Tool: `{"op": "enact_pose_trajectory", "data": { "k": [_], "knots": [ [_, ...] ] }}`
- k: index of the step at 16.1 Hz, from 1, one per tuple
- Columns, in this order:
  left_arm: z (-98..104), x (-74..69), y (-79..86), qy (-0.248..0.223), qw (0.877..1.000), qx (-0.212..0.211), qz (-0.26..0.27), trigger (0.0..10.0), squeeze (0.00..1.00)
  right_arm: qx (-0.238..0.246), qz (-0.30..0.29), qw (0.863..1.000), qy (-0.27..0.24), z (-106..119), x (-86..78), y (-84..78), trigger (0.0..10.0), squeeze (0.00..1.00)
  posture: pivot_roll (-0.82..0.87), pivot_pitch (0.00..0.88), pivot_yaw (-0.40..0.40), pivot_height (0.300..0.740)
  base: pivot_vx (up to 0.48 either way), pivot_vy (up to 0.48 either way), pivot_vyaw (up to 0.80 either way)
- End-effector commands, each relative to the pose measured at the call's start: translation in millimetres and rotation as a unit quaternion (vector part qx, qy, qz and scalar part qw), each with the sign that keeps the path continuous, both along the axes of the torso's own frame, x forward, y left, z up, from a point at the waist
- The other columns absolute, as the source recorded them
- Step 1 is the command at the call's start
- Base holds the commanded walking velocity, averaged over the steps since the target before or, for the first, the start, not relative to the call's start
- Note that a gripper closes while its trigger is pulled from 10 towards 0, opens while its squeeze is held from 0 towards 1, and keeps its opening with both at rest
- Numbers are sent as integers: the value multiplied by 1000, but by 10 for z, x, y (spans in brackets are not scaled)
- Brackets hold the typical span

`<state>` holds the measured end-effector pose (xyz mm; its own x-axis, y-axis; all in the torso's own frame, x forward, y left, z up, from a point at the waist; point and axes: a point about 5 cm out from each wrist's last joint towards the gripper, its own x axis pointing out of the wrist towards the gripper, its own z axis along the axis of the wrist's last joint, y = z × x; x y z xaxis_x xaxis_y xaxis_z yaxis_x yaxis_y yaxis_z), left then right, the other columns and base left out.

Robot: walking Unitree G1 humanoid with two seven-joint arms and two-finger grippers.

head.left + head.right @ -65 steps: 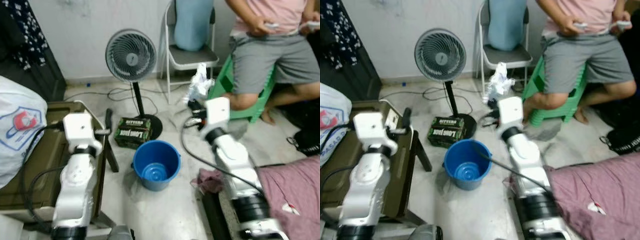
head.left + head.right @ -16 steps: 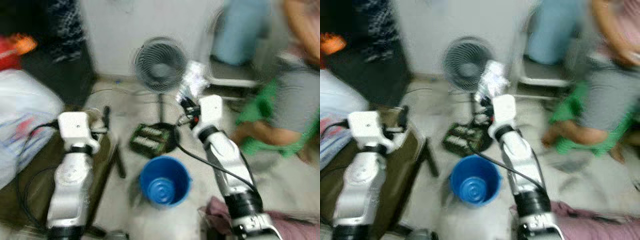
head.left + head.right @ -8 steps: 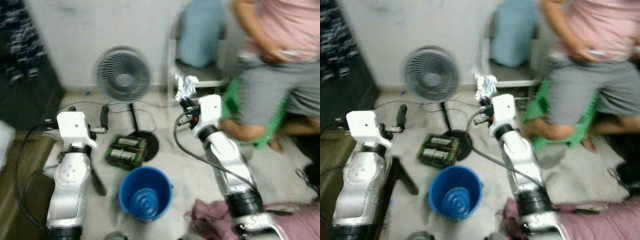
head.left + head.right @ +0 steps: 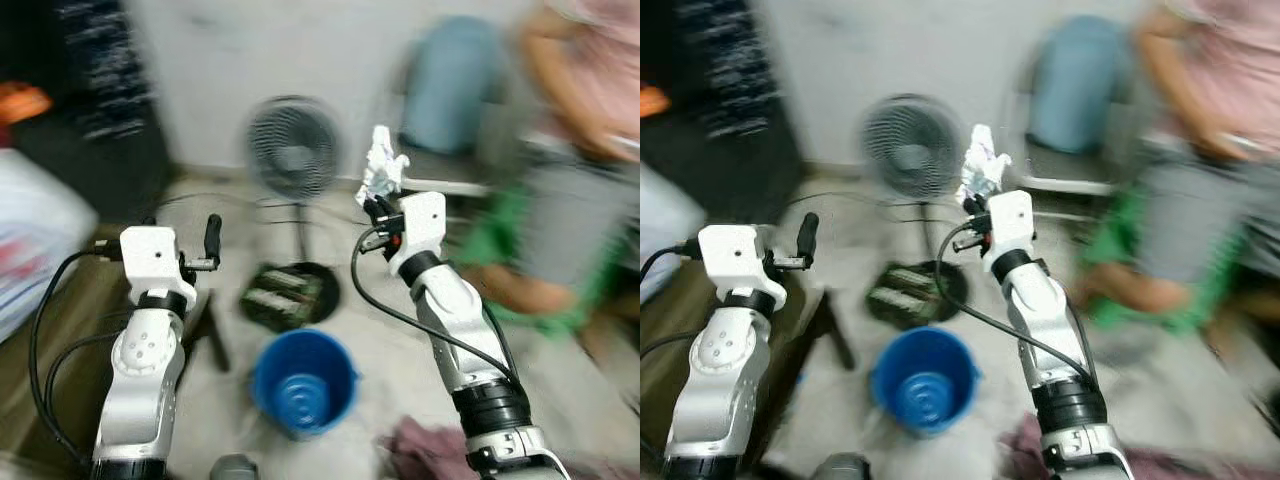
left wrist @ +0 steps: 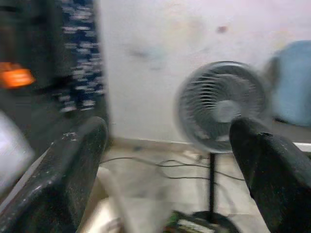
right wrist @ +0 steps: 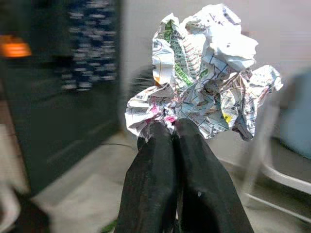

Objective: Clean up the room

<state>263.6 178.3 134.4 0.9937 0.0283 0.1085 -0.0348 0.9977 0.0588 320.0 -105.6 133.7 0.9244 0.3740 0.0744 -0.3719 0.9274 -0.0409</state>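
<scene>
My right gripper (image 6: 170,127) is shut on a crumpled ball of printed newspaper (image 6: 204,68). It holds the ball (image 4: 382,165) up at chest height, in front of the fan and above the floor. A blue plastic bucket (image 4: 300,337) stands on the floor below and between my two arms, nearer to me than the paper. My left gripper (image 5: 170,145) is raised on the left, open, with nothing between its fingers (image 4: 212,238). The head views are blurred.
A standing fan (image 4: 292,137) and a green-and-black box (image 4: 283,293) sit just beyond the bucket. A person (image 4: 590,150) sits on a green stool at the right, beside a chair (image 4: 450,90). A white bag (image 4: 40,240) lies left, and pinkish cloth (image 4: 420,450) near my feet.
The whole picture has swung sideways and blurred, so the camera has moved. My right gripper still holds the paper ball raised, and the left gripper stays open.
</scene>
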Motion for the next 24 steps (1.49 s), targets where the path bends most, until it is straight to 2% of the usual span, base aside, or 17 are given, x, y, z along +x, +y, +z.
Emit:
{"op": "enact_pose_trajectory", "data": {
  "k": [1, 3, 5, 6, 7, 10, 12, 13, 14, 16, 17, 18, 20, 22, 24],
  "knots": [
    [16, -35, -17, 1, 1000, 13, -11, 10000, 0, -9, -3, 1000, 3, -13, 17, -8, 10000, 0, 27, 0, -62, 740, 0, 0, 650],
    [32, -71, -90, -5, 997, 30, -67, 10000, 0, -10, -26, 999, 37, -91, 53, -51, 10000, 0, 34, 0, -73, 740, 0, 0, 0],
    [8, -131, -161, 5, 989, 73, -128, 10000, 0, -33, -55, 995, 78, -201, 75, -112, 10000, 0, 34, 0, -80, 740, 0, 0, 0],
    [-74, -212, -169, 19, 980, 109, -163, 10000, 0, -49, -83, 988, 122, -346, 51, -168, 10000, 0, 31, 0, -76, 740, 0, 0, 0],
    [-86, -220, -166, 21, 980, 111, -165, 10000, 0, -49, -87, 986, 130, -373, 48, -176, 10000, 0, 31, 0, -76, 740, 0, 0, 0],
    [-109, -333, -185, 35, 972, 120, -197, 10000, 0, -50, -132, 971, 194, -582, 20, -273, 10000, 0, 51, 0, -60, 740, 0, 0, 0],
    [-122, -495, -156, 43, 966, 140, -214, 10000, 0, -47, -141, 970, 194, -618, -8, -249, 10000, 0, 85, 0, -32, 740, 0, 0, 0],
    [-116, -510, -149, 43, 965, 142, -214, 10000, 0, -46, -141, 969, 196, -625, 0, -239, 10000, 0, 85, 0, -32, 740, 0, 0, 0],
    [-87, -556, -115, 49, 965, 146, -213, 10000, 0, -46, -145, 966, 209, -683, 26, -199, 10000, 0, 112, 50, -1, 740, 0, 0, 0],
    [-64, -626, -97, 57, 963, 152, -218, 10000, 0, -49, -152, 962, 222, -747, 28, -177, 10000, 0, 135, 80, 16, 740, 0, 0, 0],
    [-45, -696, -85, 64, 960, 154, -223, 10000, 0, -46, -160, 958, 233, -794, 18, -178, 10000, 0, 165, 113, 30, 740, 0, 0, 0],
    [3, -846, -36, 79, 957, 159, -230, 10000, 0, -46, -175, 951, 250, -871, -15, -183, 10000, 0, 189, 150, 49, 740, 0, 0, 0],
    [33, -963, 49, 99, 954, 166, -228, 10000, 0, -45, -178, 944, 274, -954, -39, -165, 10000, 0, 213, 195, 74, 740, 0, 0, 0],
    [81, -1121, 135, 127, 948, 177, -234, 10000, 0, -36, -169, 935, 311, -1037, -40, -36, 10000, 0, 248, 258, 110, 740, 0, 0, 0],
    [108, -1180, 147, 139, 945, 179, -237, 10000, 0, -21, -162, 931, 327, -1054, -10, 56, 10000, 0, 261, 275, 119, 740, 0, 0, 0]
  ]
}}
